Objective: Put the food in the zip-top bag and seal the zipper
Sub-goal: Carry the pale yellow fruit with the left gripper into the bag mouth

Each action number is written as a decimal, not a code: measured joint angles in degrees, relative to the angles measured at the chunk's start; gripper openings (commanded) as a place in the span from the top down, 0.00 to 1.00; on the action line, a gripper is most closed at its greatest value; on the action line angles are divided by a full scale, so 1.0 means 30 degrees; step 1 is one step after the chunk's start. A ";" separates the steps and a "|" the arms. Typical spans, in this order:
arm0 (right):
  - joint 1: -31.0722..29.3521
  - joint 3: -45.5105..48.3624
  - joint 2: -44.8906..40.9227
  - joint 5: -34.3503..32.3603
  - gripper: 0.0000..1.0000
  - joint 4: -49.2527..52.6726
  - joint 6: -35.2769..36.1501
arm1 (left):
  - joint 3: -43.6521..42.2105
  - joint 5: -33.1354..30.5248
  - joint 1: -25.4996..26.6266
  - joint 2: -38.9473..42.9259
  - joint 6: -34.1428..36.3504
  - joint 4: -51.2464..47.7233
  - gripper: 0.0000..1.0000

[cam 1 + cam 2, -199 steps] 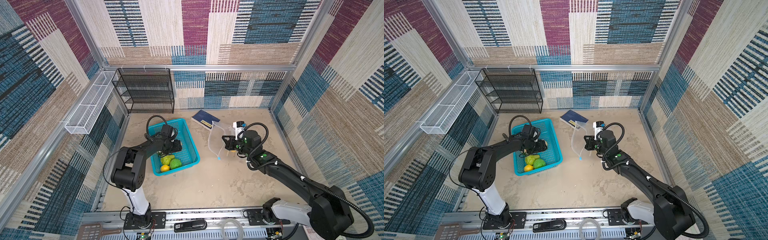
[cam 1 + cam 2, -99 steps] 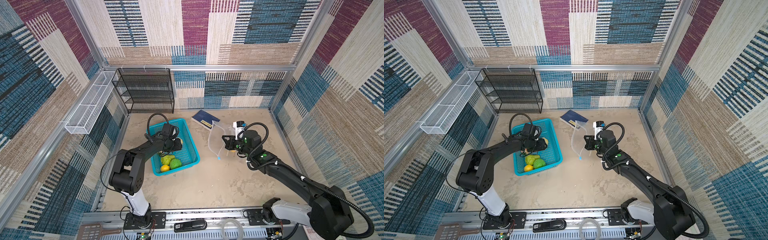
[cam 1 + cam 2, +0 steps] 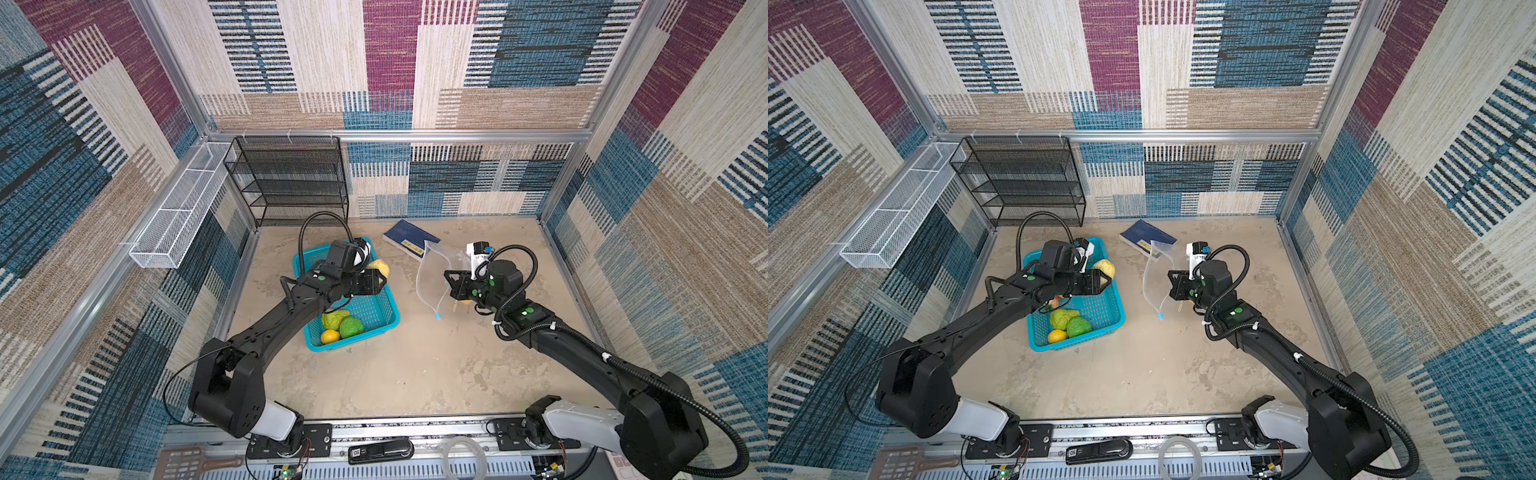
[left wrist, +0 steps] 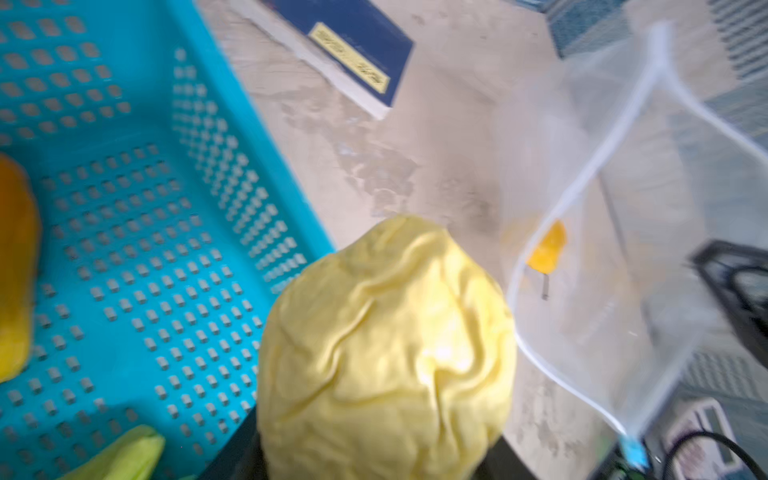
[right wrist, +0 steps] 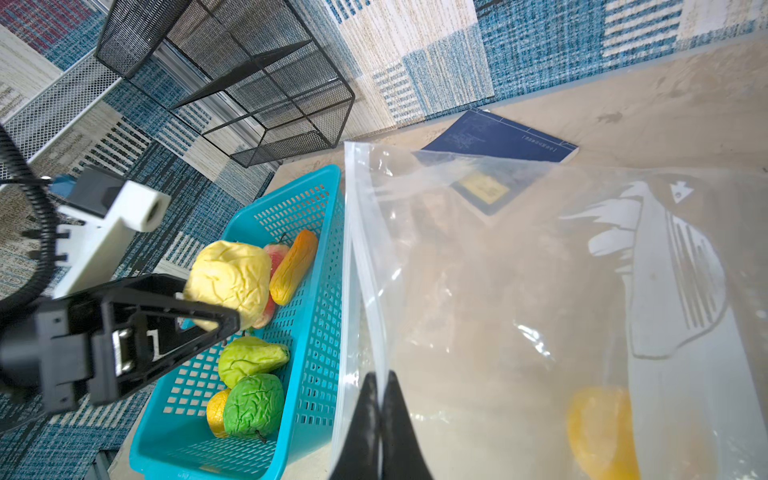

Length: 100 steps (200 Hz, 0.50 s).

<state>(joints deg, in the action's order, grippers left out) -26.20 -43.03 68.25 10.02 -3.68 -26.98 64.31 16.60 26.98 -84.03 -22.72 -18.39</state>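
Holding a crinkled pale-yellow ball [image 5: 228,278] over the perforated teal basket's [image 3: 353,338] right rim, my left gripper [image 3: 1104,277] pinches it. To the right, my right gripper [image 5: 380,380] clamps the clear crinkly bag [image 5: 498,291] by its whitish zipper [image 5: 360,232].

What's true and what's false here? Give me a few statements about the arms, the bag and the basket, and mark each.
1. The left gripper holds a yellow cabbage. True.
2. The bag is empty. False: an orange piece lies inside.
3. The right gripper is shut on the bag's zipper edge. True.
4. The basket is red. False: it is teal.
5. The book lies in the basket. False: it lies on the table, by the bag.
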 measured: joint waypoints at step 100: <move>0.0000 0.0488 -0.0692 0.0831 1.00 -0.0408 -0.0160 | -0.0211 0.3118 0.4211 -0.2433 -0.5311 0.6652 0.59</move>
<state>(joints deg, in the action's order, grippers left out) -26.20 -41.56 66.17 12.51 -4.91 -27.46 63.68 25.96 39.62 -91.33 -38.65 1.56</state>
